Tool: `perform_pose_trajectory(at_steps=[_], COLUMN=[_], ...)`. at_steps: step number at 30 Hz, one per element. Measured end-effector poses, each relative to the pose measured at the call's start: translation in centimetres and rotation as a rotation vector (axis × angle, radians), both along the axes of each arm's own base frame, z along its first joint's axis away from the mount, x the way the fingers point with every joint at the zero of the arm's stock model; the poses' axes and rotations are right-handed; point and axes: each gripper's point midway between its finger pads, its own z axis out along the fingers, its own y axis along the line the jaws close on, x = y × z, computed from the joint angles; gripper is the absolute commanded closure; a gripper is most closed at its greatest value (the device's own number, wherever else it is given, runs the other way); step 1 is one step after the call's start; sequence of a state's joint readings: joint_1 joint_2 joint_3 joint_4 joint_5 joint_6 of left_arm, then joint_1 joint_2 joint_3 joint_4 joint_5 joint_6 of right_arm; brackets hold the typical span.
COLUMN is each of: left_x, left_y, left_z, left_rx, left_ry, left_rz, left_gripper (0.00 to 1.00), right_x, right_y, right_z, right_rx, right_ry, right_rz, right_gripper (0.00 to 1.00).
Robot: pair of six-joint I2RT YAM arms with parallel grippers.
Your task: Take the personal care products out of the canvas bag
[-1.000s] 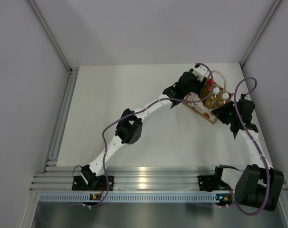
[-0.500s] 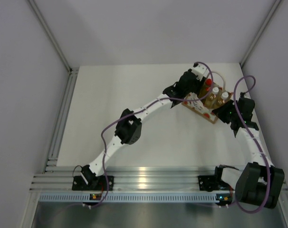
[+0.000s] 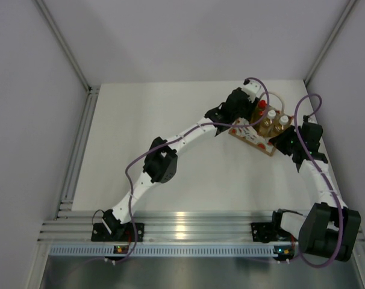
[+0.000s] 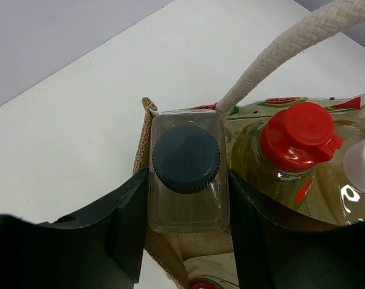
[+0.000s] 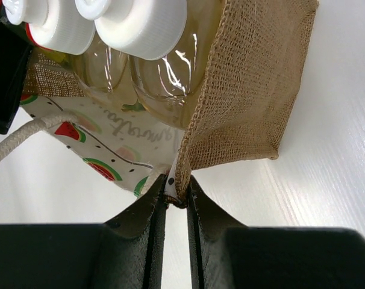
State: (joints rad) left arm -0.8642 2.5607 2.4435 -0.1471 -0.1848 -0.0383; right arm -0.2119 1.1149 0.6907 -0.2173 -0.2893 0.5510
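Observation:
The canvas bag stands at the far right of the table, and its burlap side shows in the right wrist view. My left gripper reaches into its left end. In the left wrist view its fingers press both sides of the clear bottle with the dark grey cap. The yellow bottle with the red cap stands beside it. Two white-capped amber bottles sit at the bag's other end. My right gripper is shut on the bag's upper rim corner.
The bag's white rope handle arches over the bottles. The right enclosure wall stands close behind the bag and my right arm. An aluminium rail runs along the near edge. White tabletop lies left of the bag.
The left gripper and the bag with its bottles have shifted a little to the left. The right gripper has followed, still holding the bag's corner.

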Motion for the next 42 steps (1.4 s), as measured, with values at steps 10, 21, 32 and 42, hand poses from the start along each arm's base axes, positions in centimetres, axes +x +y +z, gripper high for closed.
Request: perform_pose_trajectory(at_steps=[10, 21, 32, 42], left_x=[-0.4, -0.7, -1.3, -1.6], left_y=[0.3, 0.5, 0.9, 1.7], left_z=[0.2, 0.5, 3.5, 7.5], left_rx=[0.022, 0.027, 0.001, -0.045], left_ry=[0.011, 0.012, -0.013, -0.052], left_rz=[-0.006, -0.003, 0.025, 0.046], left_gripper=[1.0, 1.0, 1.0, 1.0], right_x=[0.0, 0.0, 0.0, 0.2], right_y=[-0.3, -0.5, -0.8, -0.9], right_z=[0.1, 0.0, 0.0, 0.0], right_rx=[-0.026, -0.04, -0.052, -0.061], right_ry=[0.005, 0.005, 0.006, 0.007], right_rz=[0.0, 0.0, -0.008, -0.006], right_gripper=[1.0, 1.0, 1.0, 1.0])
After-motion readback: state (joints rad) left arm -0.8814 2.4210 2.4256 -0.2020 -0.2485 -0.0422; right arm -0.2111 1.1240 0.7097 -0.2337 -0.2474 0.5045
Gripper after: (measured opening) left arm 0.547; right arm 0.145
